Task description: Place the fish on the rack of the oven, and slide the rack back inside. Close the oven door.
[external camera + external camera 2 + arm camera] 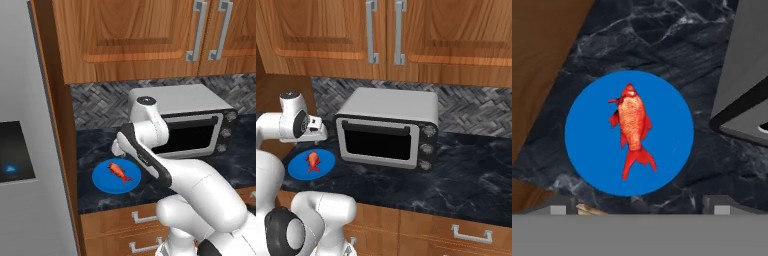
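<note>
The small orange-red toy fish with a forked tail point(632, 129) is seen lying flat near the middle of a round blue plate point(592, 155), which rests on the dark marbled stone counter point(662, 40). In the left base view the fish point(119, 171) and plate point(102, 181) sit at the counter's left end, beside a brown wooden side panel point(57, 125); just to the right of the plate stands a silver countertop toaster oven with a dark glass door point(195, 132), apart from the plate's rim. Brown wooden wall cabinets with silver bar handles point(150, 35) hang above.

The white arm's two-finger gripper point(641, 209) is held above the plate, looking straight down on the fish, and its dark tips are set wide apart with nothing between them. In the right base view the hand point(313, 131) is placed over the plate's far edge, not touching the fish point(313, 161).

The step in hand is judged to be the pick-up of the fish, the first part of the task; nothing has yet been placed on a rack. For the next move a straight descent is called for, with the fingers brought down either side of the fish's narrow body and closed across it. Care would be needed that the tips do not strike the plate, and that the thin, flat fish is not pushed sideways
</note>
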Tool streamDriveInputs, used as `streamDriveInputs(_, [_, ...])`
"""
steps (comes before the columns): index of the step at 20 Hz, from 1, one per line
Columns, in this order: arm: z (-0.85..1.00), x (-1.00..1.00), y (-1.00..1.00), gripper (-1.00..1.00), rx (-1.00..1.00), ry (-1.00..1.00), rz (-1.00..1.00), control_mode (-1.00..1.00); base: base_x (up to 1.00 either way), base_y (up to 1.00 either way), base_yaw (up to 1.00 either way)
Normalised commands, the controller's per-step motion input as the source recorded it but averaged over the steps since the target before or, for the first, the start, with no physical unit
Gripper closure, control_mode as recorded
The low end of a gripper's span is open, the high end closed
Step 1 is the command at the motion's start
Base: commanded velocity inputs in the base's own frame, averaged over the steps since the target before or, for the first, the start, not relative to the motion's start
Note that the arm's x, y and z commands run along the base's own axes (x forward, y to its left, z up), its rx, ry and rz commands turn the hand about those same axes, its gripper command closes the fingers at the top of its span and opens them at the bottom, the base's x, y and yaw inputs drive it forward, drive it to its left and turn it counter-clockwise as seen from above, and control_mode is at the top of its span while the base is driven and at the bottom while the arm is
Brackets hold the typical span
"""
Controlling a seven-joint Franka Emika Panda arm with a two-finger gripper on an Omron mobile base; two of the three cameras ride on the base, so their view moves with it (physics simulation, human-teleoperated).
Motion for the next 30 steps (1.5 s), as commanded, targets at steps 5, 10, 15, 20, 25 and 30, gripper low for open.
streamDriveInputs(5, [-0.44, 0.29, 0.28, -1.0, 0.0, 0.01, 0.07, -1.0, 0.0, 0.0, 0.0])
streamDriveInputs(10, [-0.51, 0.25, 0.04, -1.0, 0.0, 0.01, 0.08, -1.0, 0.0, 0.0, 0.0])
streamDriveInputs(15, [-0.34, 0.24, 0.01, -1.0, 0.0, -0.02, 0.08, -1.0, 0.0, 0.0, 0.0])
streamDriveInputs(20, [-0.36, 0.25, 0.0, -1.0, 0.0, -0.01, 0.0, -1.0, 0.0, 0.0, 0.0])
streamDriveInputs(25, [-0.55, 0.26, 0.12, -1.0, 0.0, 0.09, 0.0, -1.0, 0.0, 0.0, 0.0])
streamDriveInputs(30, [-0.45, 0.32, 0.2, -1.0, 0.0, 0.11, 0.0, -1.0, 0.0, 0.0, 0.0])
